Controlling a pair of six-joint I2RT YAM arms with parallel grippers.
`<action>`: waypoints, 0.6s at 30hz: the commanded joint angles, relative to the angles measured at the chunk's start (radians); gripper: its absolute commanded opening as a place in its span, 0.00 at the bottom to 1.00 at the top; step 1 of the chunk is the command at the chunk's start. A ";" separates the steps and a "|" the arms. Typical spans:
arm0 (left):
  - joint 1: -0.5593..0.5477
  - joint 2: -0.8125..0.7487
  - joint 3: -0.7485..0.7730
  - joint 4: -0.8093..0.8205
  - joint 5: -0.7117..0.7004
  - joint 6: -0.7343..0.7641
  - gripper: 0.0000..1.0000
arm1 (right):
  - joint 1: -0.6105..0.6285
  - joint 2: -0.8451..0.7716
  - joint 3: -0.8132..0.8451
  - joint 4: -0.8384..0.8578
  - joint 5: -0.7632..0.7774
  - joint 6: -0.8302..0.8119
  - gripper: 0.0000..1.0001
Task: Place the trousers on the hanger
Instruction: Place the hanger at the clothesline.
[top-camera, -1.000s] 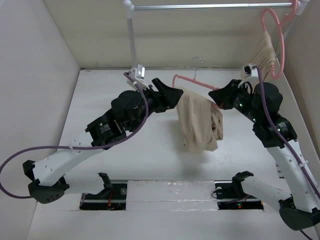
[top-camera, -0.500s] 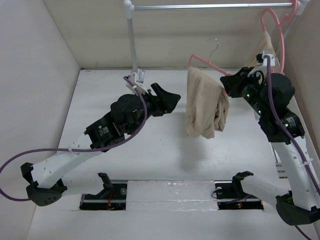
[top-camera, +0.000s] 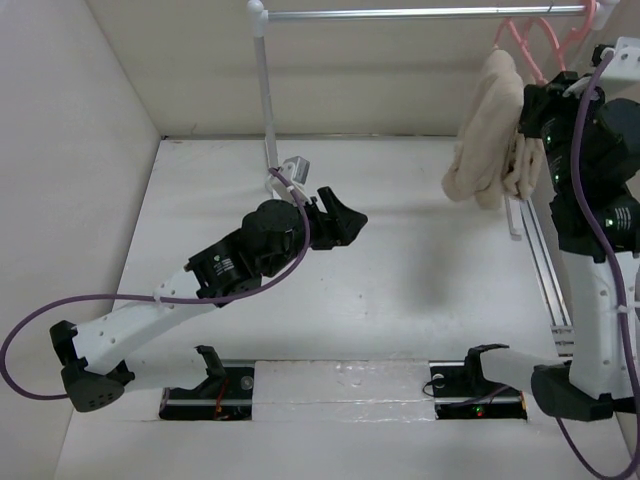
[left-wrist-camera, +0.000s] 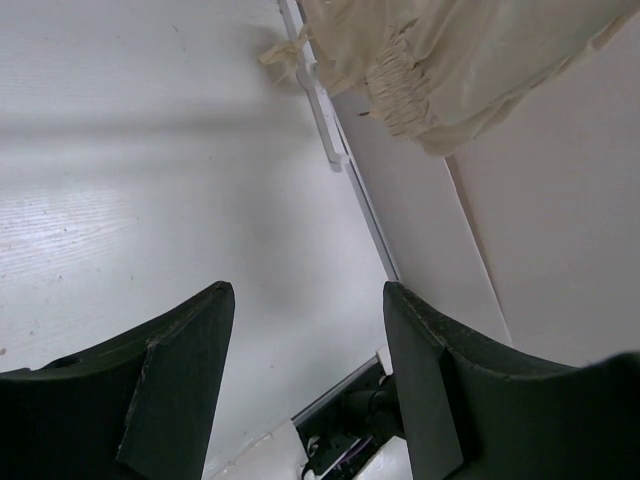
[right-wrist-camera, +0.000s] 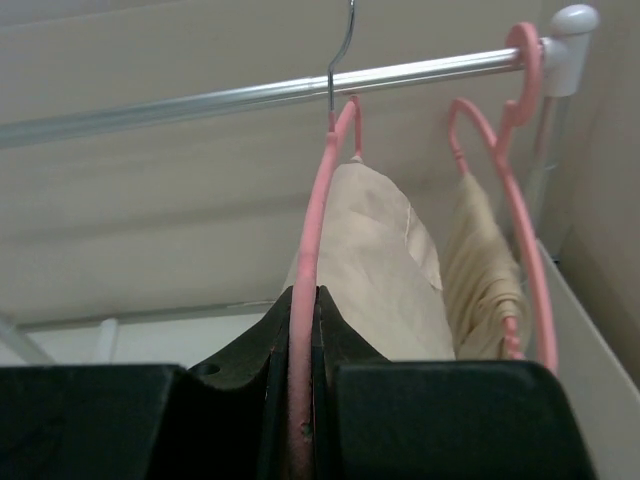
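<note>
- The left gripper (top-camera: 348, 214) is hovering well above the table (top-camera: 420, 290) with its jaws standing apart and nothing between them. It is pointing toward the far right corner, well apart from the load.
- The rail (top-camera: 420, 13) is running left to right along the back wall, above everything else.
- The trousers (top-camera: 482, 130) are hanging folded over the hanger (right-wrist-camera: 322, 200), high at the right end of the rail. Their long axis is dropping straight down, and the lower hem is dangling clear of the table.
- In the right wrist view the hanger is standing upright, its pink loop rising out of the gripper toward the rail and its wire hook crossing in front of the bar. Whether the hook is already sitting over the rail I cannot tell.
- The right gripper (right-wrist-camera: 303, 300) is clamping the lower part of the hanger's pink rod, off to one side of the hook, so this arm is by far the nearer and is carrying the whole load.
- The twin hanger (right-wrist-camera: 512, 170) with the smaller garment (right-wrist-camera: 485, 275) is hanging just beside it, further right along the same rail.
- Judging from this, the coming move is turning on the short rise from hook to rail, crosswise to the bar.
</note>
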 joint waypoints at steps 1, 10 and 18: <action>0.005 -0.018 -0.010 0.036 0.022 0.009 0.57 | -0.078 0.063 0.085 0.112 -0.010 -0.047 0.00; 0.005 -0.022 -0.030 0.020 0.008 0.049 0.57 | -0.204 0.211 0.176 0.111 -0.096 -0.042 0.00; 0.005 0.010 -0.022 0.019 0.018 0.075 0.57 | -0.227 0.282 0.177 0.196 -0.150 -0.021 0.00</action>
